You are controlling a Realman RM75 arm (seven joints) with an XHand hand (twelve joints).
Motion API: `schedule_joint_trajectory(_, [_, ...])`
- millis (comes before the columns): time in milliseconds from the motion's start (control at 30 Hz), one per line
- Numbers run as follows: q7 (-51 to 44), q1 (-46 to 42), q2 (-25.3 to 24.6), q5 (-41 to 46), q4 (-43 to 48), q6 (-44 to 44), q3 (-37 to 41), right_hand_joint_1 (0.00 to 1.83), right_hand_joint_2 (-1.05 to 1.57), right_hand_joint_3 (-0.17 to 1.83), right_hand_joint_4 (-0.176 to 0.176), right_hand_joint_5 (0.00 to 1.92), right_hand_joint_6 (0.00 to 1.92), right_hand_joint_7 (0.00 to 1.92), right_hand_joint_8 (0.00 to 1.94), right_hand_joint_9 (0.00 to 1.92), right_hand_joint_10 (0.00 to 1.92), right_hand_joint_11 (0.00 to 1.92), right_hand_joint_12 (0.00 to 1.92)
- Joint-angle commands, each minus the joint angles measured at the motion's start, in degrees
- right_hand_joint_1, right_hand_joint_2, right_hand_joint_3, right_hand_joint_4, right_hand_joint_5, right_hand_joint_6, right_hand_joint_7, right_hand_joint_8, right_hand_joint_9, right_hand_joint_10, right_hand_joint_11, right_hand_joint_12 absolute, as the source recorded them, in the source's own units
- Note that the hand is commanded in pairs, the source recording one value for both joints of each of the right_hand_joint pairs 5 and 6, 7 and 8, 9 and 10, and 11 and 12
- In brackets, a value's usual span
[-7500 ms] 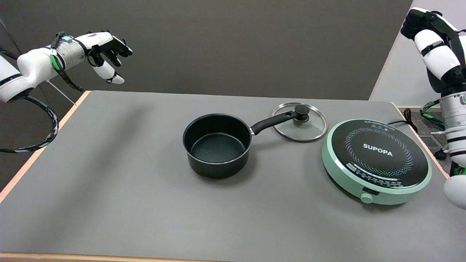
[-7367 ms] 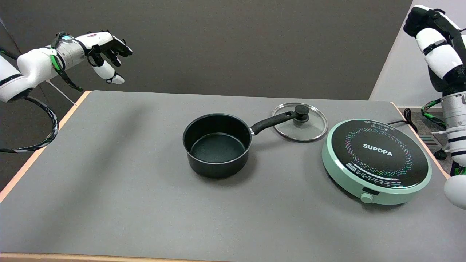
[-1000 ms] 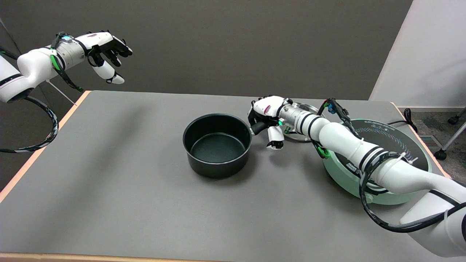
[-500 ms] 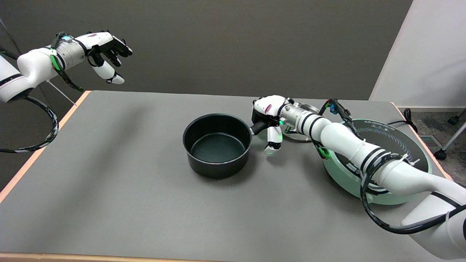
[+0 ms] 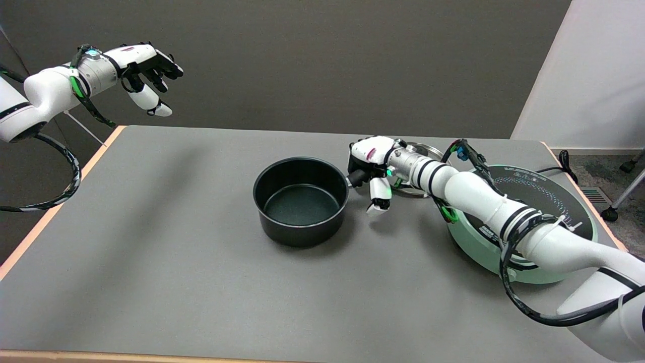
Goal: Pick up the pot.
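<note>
The black pot [image 5: 301, 200] stands upright on the grey table [image 5: 151, 242], near the middle, with its handle [image 5: 355, 178] pointing right and away. My right hand [image 5: 372, 164] lies over that handle, its back towards the camera and covering most of the handle. Its fingers reach over the handle's far side and are largely hidden. The thumb [image 5: 380, 194] points down towards the table, clear of the handle. The pot rests on the table.
A glass lid [image 5: 427, 149] lies flat behind my right wrist, mostly hidden. A mint-green induction cooker [image 5: 541, 194] sits at the right, with my right forearm passing over it. The idle left hand [image 5: 146, 65] hangs in the air at the upper left.
Since 7.5 s ago my right arm has come in from the right and set its hand over the pot's handle. Over the last second the hand has barely shifted; the pot has not moved.
</note>
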Motion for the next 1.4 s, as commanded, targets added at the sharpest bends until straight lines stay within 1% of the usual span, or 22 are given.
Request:
schedule_joint_trajectory(33, [1.1,-1.63,0.2,0.7,0.01,-5.24,0.26,1.18,-0.69,1.64,-0.088,1.4,1.4,1.4,1.4,1.4,1.4,1.4,1.4])
schedule_joint_trajectory(100, [2.91,-1.63,0.2,0.39,-0.07,-6.24,0.34,1.18,-0.62,1.67,-0.106,1.48,1.48,1.48,1.48,1.48,1.48,1.48,1.48])
schedule_joint_trajectory(133, [3.41,-1.63,0.2,0.37,-0.08,-6.32,0.34,1.18,-0.58,1.65,-0.109,1.5,1.5,1.5,1.5,1.5,1.5,1.5,1.5])
schedule_joint_trajectory(167, [4.27,-1.63,0.2,0.15,-0.17,-6.33,0.33,1.18,-0.42,1.49,-0.111,1.6,1.6,1.6,1.6,1.6,1.6,1.6,1.6])
schedule_joint_trajectory(200, [4.58,-1.54,0.2,0.15,-0.31,-6.49,0.25,1.19,-0.27,1.34,-0.098,1.69,1.69,1.69,1.69,1.69,1.69,1.69,1.69])
schedule_joint_trajectory(233, [4.72,-1.38,0.2,0.14,-0.32,-6.64,0.16,1.19,-0.19,1.28,-0.078,1.76,1.76,1.76,1.76,1.76,1.76,1.76,1.76])
schedule_joint_trajectory(333, [4.32,-0.91,0.2,-0.66,-0.22,-6.7,0.11,1.22,-0.13,1.25,-0.044,1.87,1.87,1.87,1.87,1.87,1.87,1.87,1.87])
schedule_joint_trajectory(400, [4.09,-0.67,0.2,-0.88,0.17,-6.25,0.66,1.24,-0.1,1.18,-0.038,1.89,1.89,1.89,1.89,1.89,1.89,1.89,1.89])
schedule_joint_trajectory(467, [4.09,-0.42,0.37,-0.88,0.65,-6.55,0.98,1.32,0.03,0.86,-0.032,1.92,1.92,1.92,1.92,1.92,1.92,1.92,1.92])
schedule_joint_trajectory(567, [4.09,0.06,0.93,-0.16,1.13,-6.08,1.24,1.34,0.07,0.89,-0.036,1.9,1.9,1.9,1.9,1.9,1.9,1.9,1.9])
schedule_joint_trajectory(633, [4.09,0.21,1.08,0.14,1.38,-5.99,1.81,1.34,0.08,1.05,-0.036,1.91,1.91,1.91,1.91,1.91,1.91,1.91,1.91])
schedule_joint_trajectory(700, [4.09,0.29,1.08,0.15,1.7,-5.83,2.42,1.32,0.13,1.32,-0.04,1.91,1.91,1.91,1.91,1.91,1.91,1.91,1.91])
schedule_joint_trajectory(833, [4.09,0.53,1.08,0.16,2.18,-5.43,2.9,1.31,0.15,1.66,-0.044,1.91,1.91,1.91,1.91,1.91,1.91,1.91,1.91])
schedule_joint_trajectory(933, [4.09,0.52,1.08,0.62,2.57,-4.87,3.05,1.31,0.14,1.8,-0.046,1.91,1.91,1.91,1.91,1.91,1.91,1.91,1.91])
schedule_joint_trajectory(967, [4.09,0.45,1.08,0.63,2.64,-4.64,3.05,1.31,0.14,1.8,-0.046,1.91,1.91,1.91,1.91,1.91,1.91,1.91,1.91])
schedule_joint_trajectory(1067, [4.09,0.37,1.08,0.71,2.73,-4.56,3.05,1.31,0.14,1.81,-0.046,1.91,1.91,1.91,1.91,1.91,1.91,1.91,1.91])
schedule_joint_trajectory(1133, [4.08,0.29,1.08,0.71,2.89,-4.32,3.05,1.31,0.19,1.76,-0.044,1.92,1.92,1.92,1.92,1.92,1.92,1.92,1.92])
schedule_joint_trajectory(1167, [4.01,0.29,1.08,0.71,3.05,-4.15,3.05,1.32,0.28,1.66,-0.04,1.92,1.92,1.92,1.92,1.92,1.92,1.92,1.92])
schedule_joint_trajectory(1233, [4.01,0.29,1.08,0.8,3.29,-3.49,3.05,1.3,0.47,1.31,-0.036,1.92,1.92,1.92,1.92,1.92,1.92,1.92,1.92])
schedule_joint_trajectory(1300, [4.01,0.29,1.08,1.21,3.44,-2.94,3.05,1.25,0.65,1.08,-0.034,1.92,1.92,1.92,1.92,1.92,1.92,1.92,1.92])
schedule_joint_trajectory(1333, [4.01,0.29,1.08,1.54,3.44,-2.51,3.05,1.24,0.69,1.05,-0.033,1.92,1.92,1.92,1.92,1.92,1.92,1.92,1.92])
schedule_joint_trajectory(1400, [4.01,0.28,1.08,1.99,3.46,-1.9,3.06,1.23,0.68,1.08,-0.032,1.92,1.92,1.92,1.92,1.92,1.92,1.92,1.92])
